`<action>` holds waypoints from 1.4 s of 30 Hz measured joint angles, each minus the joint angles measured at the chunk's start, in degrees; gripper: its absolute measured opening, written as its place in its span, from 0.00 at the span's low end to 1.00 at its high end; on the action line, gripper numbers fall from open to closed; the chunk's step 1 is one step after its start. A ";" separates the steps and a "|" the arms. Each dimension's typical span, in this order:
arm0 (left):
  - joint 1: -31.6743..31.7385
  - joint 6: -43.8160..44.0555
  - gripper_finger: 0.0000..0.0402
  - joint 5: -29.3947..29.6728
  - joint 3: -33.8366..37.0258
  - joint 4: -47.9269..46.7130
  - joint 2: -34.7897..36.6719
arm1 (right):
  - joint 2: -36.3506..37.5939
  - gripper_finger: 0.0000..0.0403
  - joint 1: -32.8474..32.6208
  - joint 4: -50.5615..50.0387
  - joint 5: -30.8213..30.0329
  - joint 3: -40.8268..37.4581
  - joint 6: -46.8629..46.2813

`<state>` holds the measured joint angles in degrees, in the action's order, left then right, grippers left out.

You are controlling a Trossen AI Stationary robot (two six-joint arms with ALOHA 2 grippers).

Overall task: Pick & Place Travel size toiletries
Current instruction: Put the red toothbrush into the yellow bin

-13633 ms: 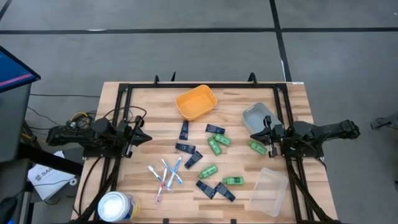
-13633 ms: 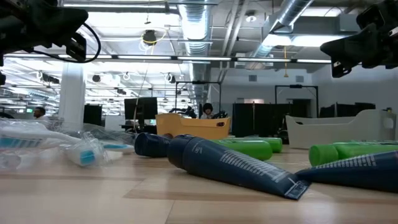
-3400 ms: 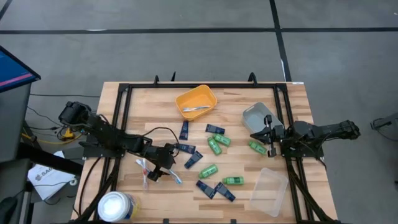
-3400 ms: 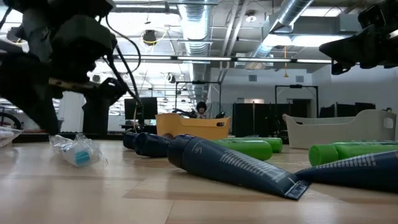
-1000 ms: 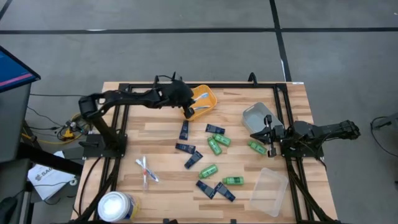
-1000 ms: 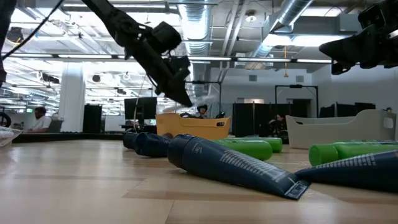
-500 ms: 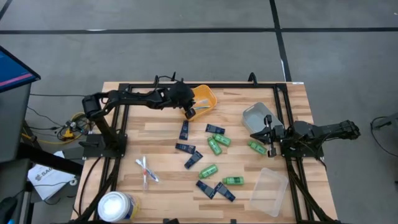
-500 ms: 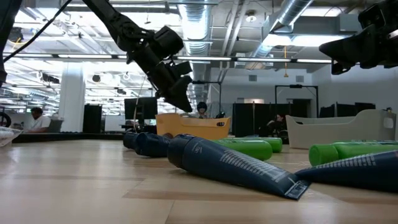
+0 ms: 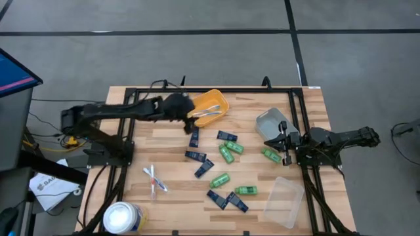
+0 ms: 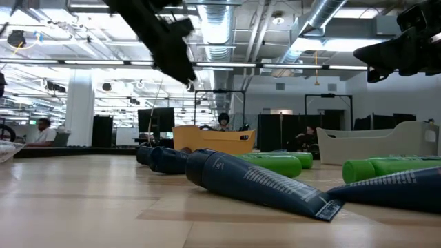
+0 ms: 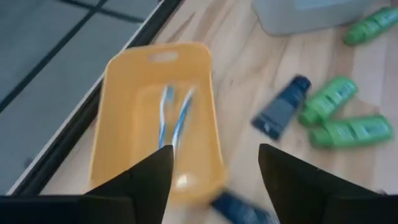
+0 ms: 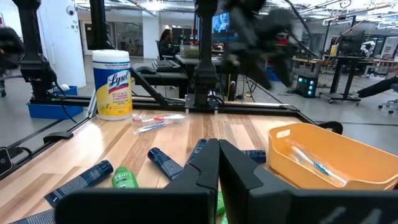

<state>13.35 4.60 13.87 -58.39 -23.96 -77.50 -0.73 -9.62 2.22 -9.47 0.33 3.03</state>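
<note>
My left gripper hangs open just left of the orange tray, above the table, with nothing between its fingers. Two thin toothbrush sticks lie flat on the tray's floor. Green bottles and navy packets lie scattered on the wooden table's middle. Wrapped toothbrush sticks lie near the left front. My right gripper waits shut at the right, above a green bottle.
A grey tray stands at the right, beside my right gripper. A clear tray sits at the front right. A large white tub stands at the front left corner. A black frame borders the table.
My left gripper has moved from near the table's left edge to just left of the orange tray, has sunk slightly, and has opened. The toothbrush sticks now lie in the tray.
</note>
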 joint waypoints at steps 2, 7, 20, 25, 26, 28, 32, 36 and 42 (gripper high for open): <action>-4.55 5.74 0.59 4.31 0.00 -6.81 3.70 | 0.00 0.00 0.02 0.00 0.00 -0.02 0.00; -15.23 26.54 0.55 8.67 0.00 -21.02 7.76 | 0.00 0.00 0.02 0.00 0.00 -0.02 0.00; -32.81 65.02 0.53 -11.80 0.11 -36.66 -2.40 | 0.00 0.00 0.02 0.00 0.00 -0.02 -0.02; -38.54 75.67 0.53 -19.90 0.11 -36.60 -6.75 | 0.00 0.00 0.02 0.00 0.00 -0.01 -0.02; -39.70 76.61 0.53 -20.60 0.11 -36.43 -7.31 | 0.00 0.00 0.02 0.00 0.00 0.00 -0.02; -41.84 78.13 0.53 -21.30 0.11 -36.07 -8.00 | 0.00 0.00 0.02 0.00 0.00 0.00 -0.02; -44.81 81.20 0.53 -21.40 0.11 -35.91 -8.47 | 0.00 0.00 0.02 0.00 0.00 0.00 -0.02; -45.77 82.23 0.53 -21.38 0.11 -35.58 -8.47 | 0.00 0.00 0.02 0.00 0.00 -0.01 -0.02; -46.10 82.54 0.53 -20.38 0.11 -35.52 -8.63 | 0.00 0.00 0.02 0.00 0.00 -0.02 -0.02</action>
<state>-32.75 87.13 -6.50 -58.28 -59.48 -86.13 -0.73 -9.61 2.22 -9.47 0.32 3.01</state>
